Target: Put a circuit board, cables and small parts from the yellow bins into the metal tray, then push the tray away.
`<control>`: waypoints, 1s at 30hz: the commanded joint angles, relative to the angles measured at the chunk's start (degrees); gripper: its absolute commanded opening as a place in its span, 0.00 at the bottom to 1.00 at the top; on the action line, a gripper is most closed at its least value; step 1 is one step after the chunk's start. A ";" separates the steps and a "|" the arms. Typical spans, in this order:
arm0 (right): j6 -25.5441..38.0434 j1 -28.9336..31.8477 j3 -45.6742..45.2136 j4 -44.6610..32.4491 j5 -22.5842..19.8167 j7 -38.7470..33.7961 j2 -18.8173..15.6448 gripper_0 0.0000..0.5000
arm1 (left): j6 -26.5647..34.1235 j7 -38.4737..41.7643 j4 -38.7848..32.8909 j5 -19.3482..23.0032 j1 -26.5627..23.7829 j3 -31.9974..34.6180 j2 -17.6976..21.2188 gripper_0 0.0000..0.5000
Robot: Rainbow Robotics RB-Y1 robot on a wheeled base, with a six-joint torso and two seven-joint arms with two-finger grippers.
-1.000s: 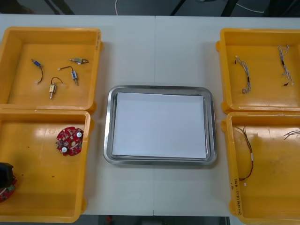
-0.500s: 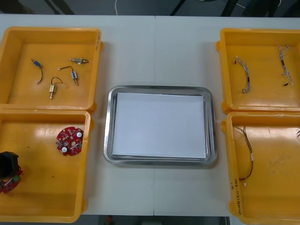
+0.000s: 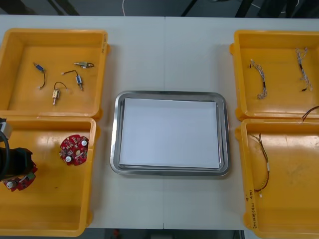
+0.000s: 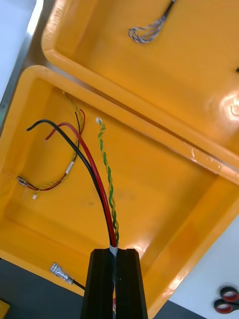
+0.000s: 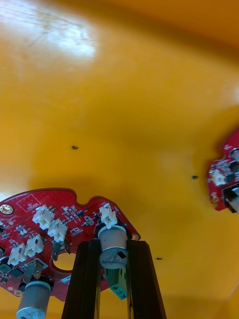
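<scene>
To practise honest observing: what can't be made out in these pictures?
Front view: left gripper covers part of its circuit board.
Front view: the right edge cuts off the held cables.
Front view: small metal parts too small to identify.
Left wrist view: second board cut by the edge.

Left arm: enters at the robot's left side in the front view, black at the wrist. Left gripper [image 3: 19, 174] points down. Its 2 jaws stand apart and parallel, clamped on a grey cylindrical component of a round red circuit board [image 5: 45, 219]; the board sits under and between the jaws.

Right arm: right gripper [image 4: 115, 251] has its 2 jaws pressed nearly together, pinching a bundle of cables [image 4: 102, 184] partway along. The bundle runs out ahead of the jaws, its far ends free.
</scene>
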 commanded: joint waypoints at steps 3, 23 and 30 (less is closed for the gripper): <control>0.25 -6.15 6.89 -4.78 0.83 0.57 -4.36 0.00 | 0.55 5.58 -1.64 0.38 -4.21 -3.99 2.16 0.00; 0.25 -9.93 15.68 -9.71 3.74 1.10 -4.62 0.00 | -1.47 5.84 0.12 -3.23 -6.85 -10.32 2.25 0.00; 0.25 -9.93 15.94 -9.79 3.47 1.71 -4.62 0.00 | -1.65 5.67 0.73 -3.75 -6.93 -10.41 2.25 0.00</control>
